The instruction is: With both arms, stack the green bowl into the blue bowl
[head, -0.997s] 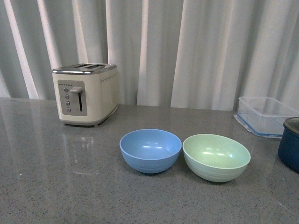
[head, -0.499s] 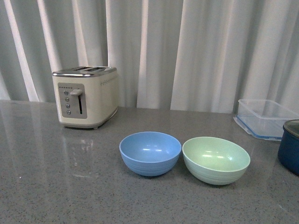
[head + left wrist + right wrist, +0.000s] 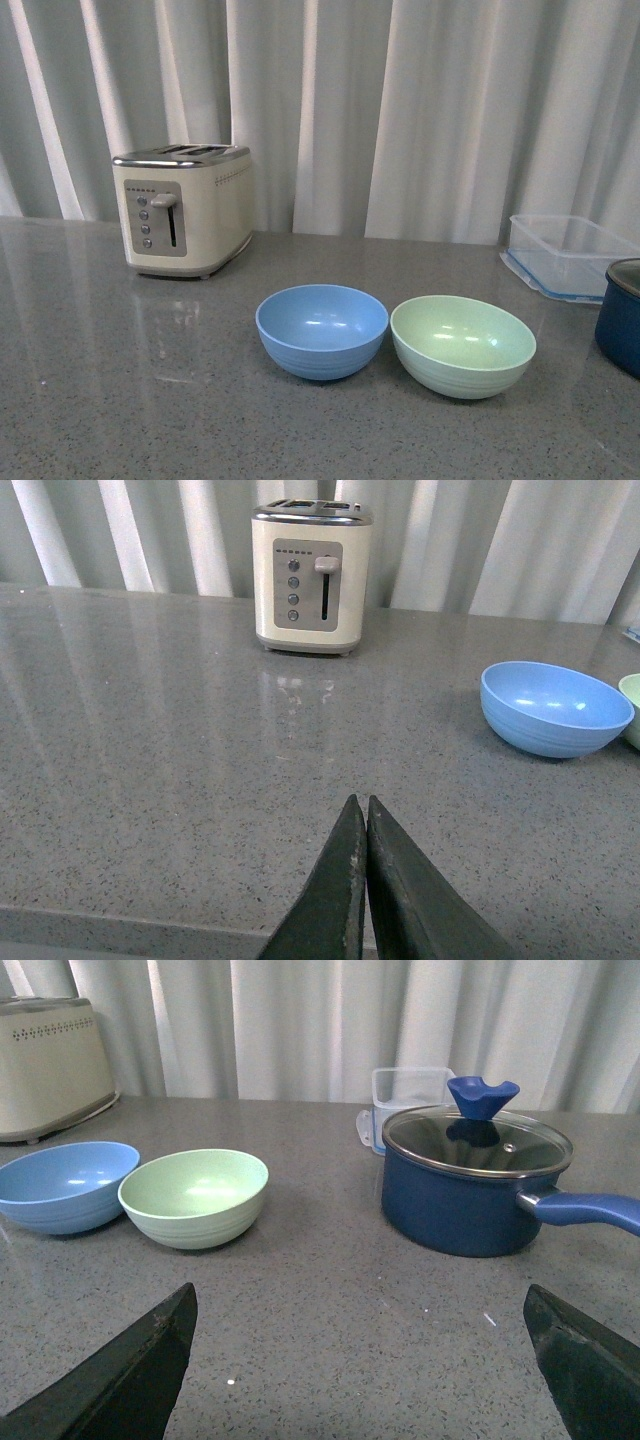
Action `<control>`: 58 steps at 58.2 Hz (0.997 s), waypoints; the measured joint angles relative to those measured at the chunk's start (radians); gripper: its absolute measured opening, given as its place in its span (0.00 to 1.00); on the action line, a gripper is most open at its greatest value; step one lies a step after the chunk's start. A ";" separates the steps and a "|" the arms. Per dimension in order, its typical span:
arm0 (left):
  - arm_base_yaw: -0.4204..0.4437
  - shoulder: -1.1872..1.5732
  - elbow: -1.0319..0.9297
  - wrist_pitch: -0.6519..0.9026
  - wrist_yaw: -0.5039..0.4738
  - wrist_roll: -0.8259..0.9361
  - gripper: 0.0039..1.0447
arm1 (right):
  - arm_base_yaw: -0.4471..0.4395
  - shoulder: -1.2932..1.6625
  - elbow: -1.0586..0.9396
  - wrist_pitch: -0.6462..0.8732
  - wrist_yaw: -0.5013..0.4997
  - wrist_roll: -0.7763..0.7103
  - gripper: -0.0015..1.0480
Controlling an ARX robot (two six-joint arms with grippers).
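Observation:
The green bowl (image 3: pixel 463 345) stands upright on the grey counter, touching the blue bowl (image 3: pixel 322 331) on its left. Both are empty. Neither arm shows in the front view. In the left wrist view my left gripper (image 3: pixel 362 805) is shut and empty above the counter's near edge, with the blue bowl (image 3: pixel 556 707) well off to one side and ahead. In the right wrist view my right gripper (image 3: pixel 360 1305) is wide open and empty, low over the counter, with the green bowl (image 3: pixel 194 1198) and blue bowl (image 3: pixel 62 1186) ahead of one fingertip.
A cream toaster (image 3: pixel 184 207) stands at the back left. A clear plastic container (image 3: pixel 566 252) sits at the back right. A dark navy pot (image 3: pixel 473 1180) with a glass lid stands right of the green bowl. White curtains hang behind the grey counter (image 3: pixel 120 400).
The whole scene has slid slightly down in the front view, so the camera has tilted a little. The bowls keep their places relative to each other.

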 joint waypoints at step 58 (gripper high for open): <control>0.000 -0.312 0.000 -0.319 0.000 0.002 0.59 | 0.047 0.589 0.387 -0.704 0.004 0.158 0.90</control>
